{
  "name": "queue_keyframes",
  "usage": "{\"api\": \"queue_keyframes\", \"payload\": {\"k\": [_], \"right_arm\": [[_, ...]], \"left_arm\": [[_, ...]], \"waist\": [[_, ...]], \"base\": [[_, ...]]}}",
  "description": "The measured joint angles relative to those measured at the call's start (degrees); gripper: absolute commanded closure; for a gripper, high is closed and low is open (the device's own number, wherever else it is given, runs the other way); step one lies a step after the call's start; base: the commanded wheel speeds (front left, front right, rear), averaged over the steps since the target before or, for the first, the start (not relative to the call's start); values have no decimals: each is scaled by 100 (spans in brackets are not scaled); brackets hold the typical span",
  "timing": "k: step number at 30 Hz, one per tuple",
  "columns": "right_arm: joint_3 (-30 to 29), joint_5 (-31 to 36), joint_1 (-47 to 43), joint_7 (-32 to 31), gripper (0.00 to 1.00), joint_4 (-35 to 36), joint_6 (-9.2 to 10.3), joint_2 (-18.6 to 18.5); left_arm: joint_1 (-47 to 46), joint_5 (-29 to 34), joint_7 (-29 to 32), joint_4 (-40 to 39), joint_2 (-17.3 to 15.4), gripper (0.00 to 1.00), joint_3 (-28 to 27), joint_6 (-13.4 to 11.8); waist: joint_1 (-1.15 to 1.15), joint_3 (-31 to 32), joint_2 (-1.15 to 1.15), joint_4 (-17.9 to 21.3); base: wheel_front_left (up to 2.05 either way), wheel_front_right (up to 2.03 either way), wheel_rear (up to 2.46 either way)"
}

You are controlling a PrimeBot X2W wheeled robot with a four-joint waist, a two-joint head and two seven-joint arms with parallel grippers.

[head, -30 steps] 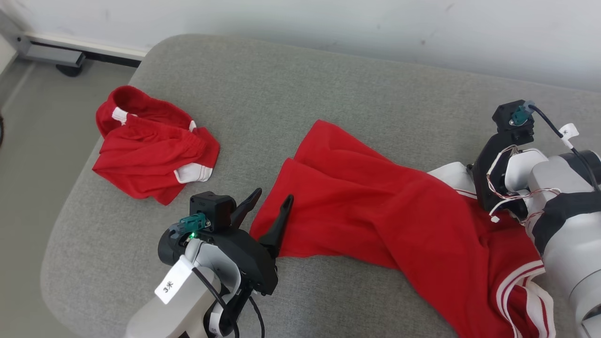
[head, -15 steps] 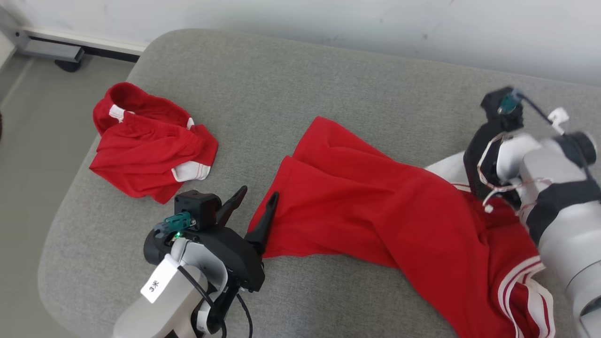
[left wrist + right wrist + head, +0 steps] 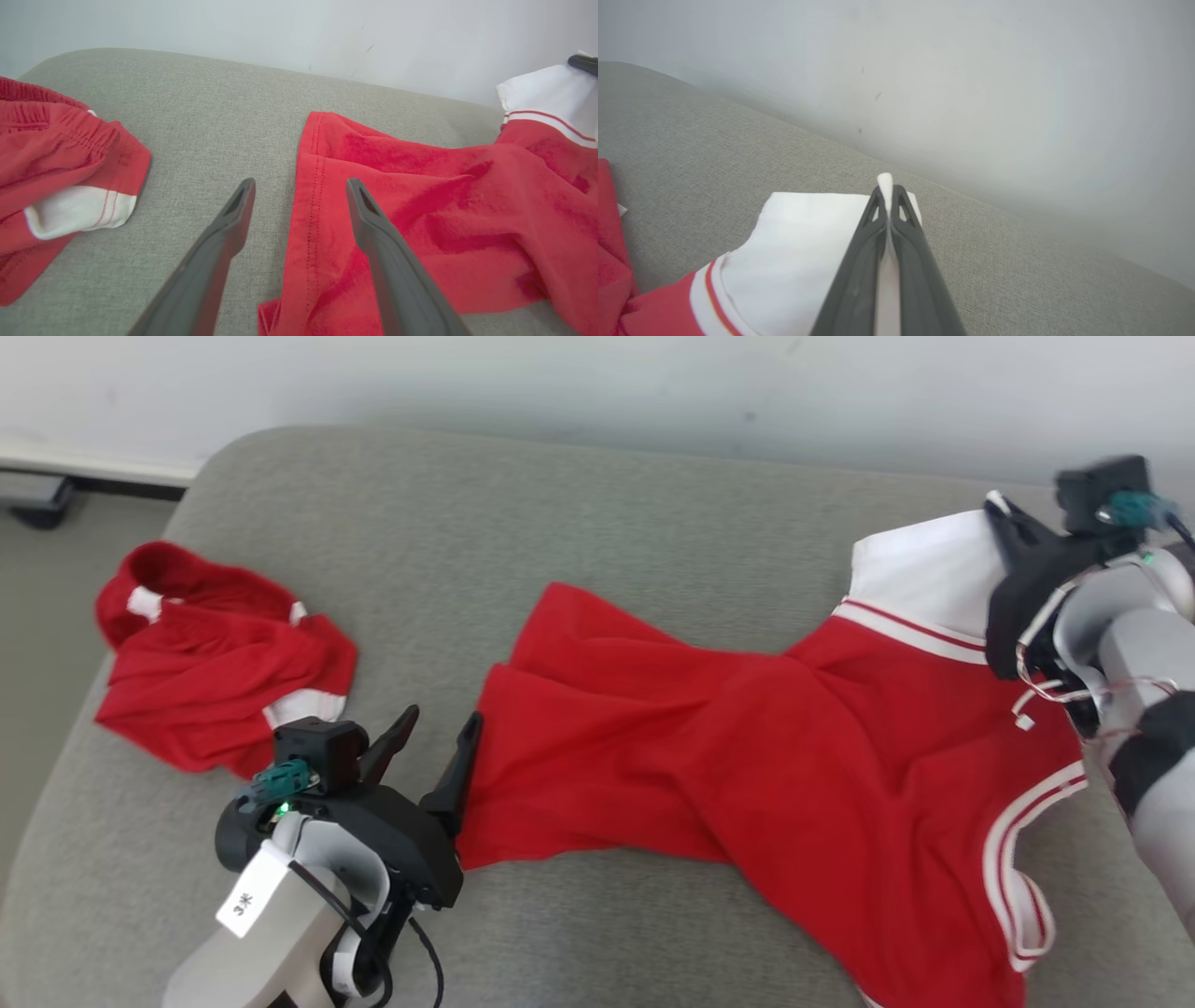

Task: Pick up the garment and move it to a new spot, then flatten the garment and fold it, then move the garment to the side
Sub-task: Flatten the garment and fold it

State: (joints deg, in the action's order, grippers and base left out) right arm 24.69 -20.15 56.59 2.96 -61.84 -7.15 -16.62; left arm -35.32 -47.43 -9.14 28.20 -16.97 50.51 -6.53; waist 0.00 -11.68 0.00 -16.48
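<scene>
Far L: crumpled red shorts [image 3: 215, 695] w/ white trim, near the L end of the grey couch cushion [image 3: 579, 513], apart from the job's garment. Next, L gripper [image 3: 442, 717]: fingers spread, holding nothing, low over the cushion. It straddles the hem at the garment's L edge, one finger over bare cushion, the other over red cloth; can't tell if it touches. Middle to R: garment [image 3: 747, 747], a red top w/ white trim, stretched L–R across the cushion but creased & bunched thru the middle, lower R part trailing toward the front edge. Far R: R gripper [image 3: 887, 189] clenched on the garment's white part, near the back of the cushion by the wall [image 3: 597, 383]. Progress, my read: flatten stage. Not flat yet, no fold made, move to the side not done. Prob. next: L gripper takes the hem so both can tension the cloth. In the way: shorts lie near L gripper on its L, so less room to pull that way; wall is close behind R gripper.
</scene>
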Motion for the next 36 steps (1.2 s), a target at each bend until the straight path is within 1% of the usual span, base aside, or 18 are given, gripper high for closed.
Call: {"api": "queue_keyframes", "payload": {"k": [5,6,8,11,12,14,18,20,23,27,29,32,36], "right_arm": [[-279,-108,-399,700,100,230,8,-267],[-375,-129,-617,931,100,304,89,-376],[-474,-193,-890,1094,100,383,197,-438],[-590,-305,-1281,1100,100,505,269,-490],[-590,-305,-1281,1100,100,505,269,-490],[-638,-318,-1499,1102,100,626,314,-512],[-710,-393,-1769,1117,100,865,320,-502],[-755,-423,-1829,1118,100,1006,363,-500],[-764,-446,-1905,1121,100,1196,386,-466],[-742,-446,-1953,1124,100,1429,388,-403],[-727,-445,-1953,1124,100,1556,388,-358],[-693,-433,-1940,1125,100,1708,389,-339],[-635,-385,-1896,1125,100,1869,396,-296]], "left_arm": [[86,-1,-9,3,-96,0,-35,0],[120,-1,-8,7,-110,0,-34,0],[120,-1,-8,-1,-120,0,-40,-1],[124,-1,-2,-5,-125,0,-37,-1],[124,-1,-2,-5,-125,0,-37,-1],[130,-1,5,-15,-132,0,-40,-2],[119,0,86,-37,-161,0,-22,-1],[35,21,178,-31,-163,0,19,4],[-272,27,328,37,-158,0,30,110],[-800,33,567,314,-140,0,18,283],[-955,-70,713,532,-87,0,-20,442],[-1106,-133,977,940,-24,0,34,604],[-1126,-233,1254,1469,56,0,85,692]], "waist": [[0,54,0,343],[0,79,0,490],[0,107,0,635],[0,147,0,845],[0,147,0,845],[-1,172,0,974],[-1,199,0,1206],[-1,194,0,1299],[-1,152,0,1393],[0,50,0,1455],[-1,1,0,1490],[0,-61,0,1555],[-1,-130,0,1655]], "base": [[0,0,0],[0,0,0],[0,0,0],[0,0,0],[0,0,0],[0,0,0],[0,0,0],[0,0,0],[0,0,0],[0,0,0],[0,0,0],[0,0,0],[0,0,0]]}}
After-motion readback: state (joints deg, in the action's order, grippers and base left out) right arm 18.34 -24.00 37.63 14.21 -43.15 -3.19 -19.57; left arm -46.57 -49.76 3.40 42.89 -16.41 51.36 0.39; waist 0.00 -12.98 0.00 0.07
